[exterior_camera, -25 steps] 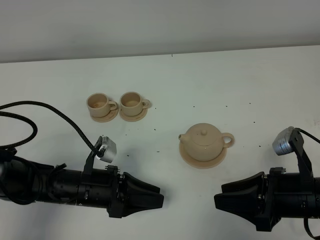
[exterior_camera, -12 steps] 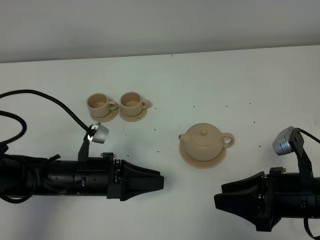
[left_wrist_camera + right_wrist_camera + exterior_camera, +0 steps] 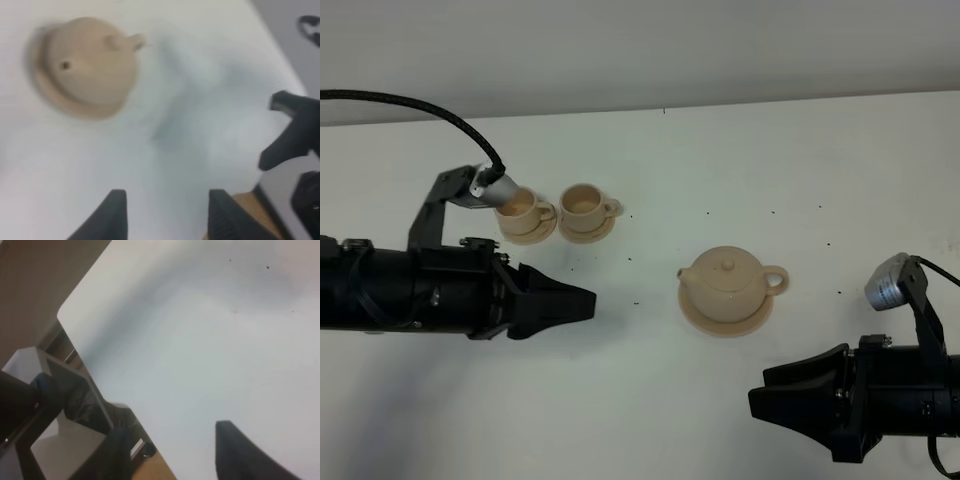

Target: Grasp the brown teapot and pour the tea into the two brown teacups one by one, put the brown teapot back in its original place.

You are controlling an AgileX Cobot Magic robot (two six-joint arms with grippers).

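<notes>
Left gripper (image 3: 586, 303) spread and empty, with the brown teapot (image 3: 725, 278) at its 3 o'clock.

Seen from the high camera, the left gripper was held over the white table (image 3: 650, 150) with its jaws parted and nothing between them. The brown teapot was seated upright, lid on, on the tan plate (image 3: 692, 318), well apart from the tips, with its spout turned to 9 o'clock and its handle to 3 o'clock. The right gripper (image 3: 760, 392) was likewise spread and empty, and the teapot was placed at its 11 o'clock, apart from it. The nearer teacup (image 3: 583, 203) was set on its saucer (image 3: 605, 232) at 12 o'clock of the left gripper. The farther teacup (image 3: 525, 212), at 11 o'clock, was partly covered by the wrist camera (image 3: 485, 187).
</notes>
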